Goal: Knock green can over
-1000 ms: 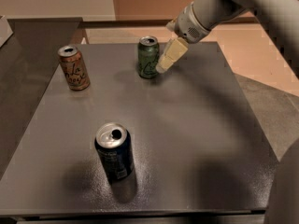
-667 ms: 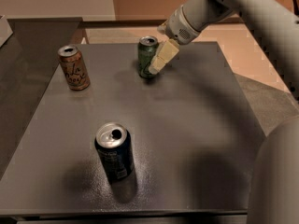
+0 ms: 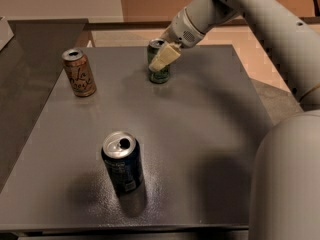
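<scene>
Honestly, the knock itself looks like the step in hand. The gripper (image 3: 164, 59) sits right up against the green can (image 3: 160, 76), on its upper right side. Its pale jaws are still open with nothing held. The green can stands upright at the far edge of the matte grey table (image 3: 210, 114). My guess is a sideways shove high on that smooth, thin aluminium cylinder tips it.

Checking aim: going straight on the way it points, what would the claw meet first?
The green can: the claw sits right at its upper side, possibly touching; depth is unclear.
</scene>
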